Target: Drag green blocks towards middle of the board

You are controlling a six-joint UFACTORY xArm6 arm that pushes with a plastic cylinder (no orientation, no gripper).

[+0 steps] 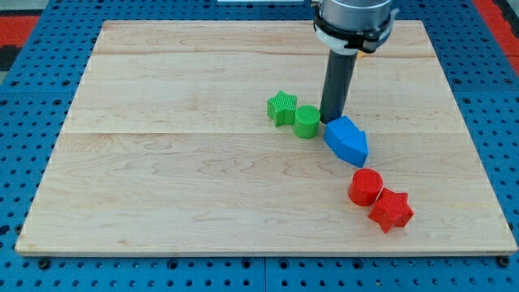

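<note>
My tip (331,120) sits between green cylinder (306,122) and blue block (347,140); no pincer shows.

My tip (331,121) rests on the wooden board (162,162) between the green cylinder (306,122) and blue block (347,140) (green star (281,108) just left); red cylinder (365,186) touches red star (391,210).

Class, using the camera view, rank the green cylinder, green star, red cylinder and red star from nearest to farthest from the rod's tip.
From my tip:
1. Green cylinder, just to the view's left.
2. Green star, farther left.
3. Red cylinder, toward the view's bottom right.
4. Red star, beyond the red cylinder.
</note>
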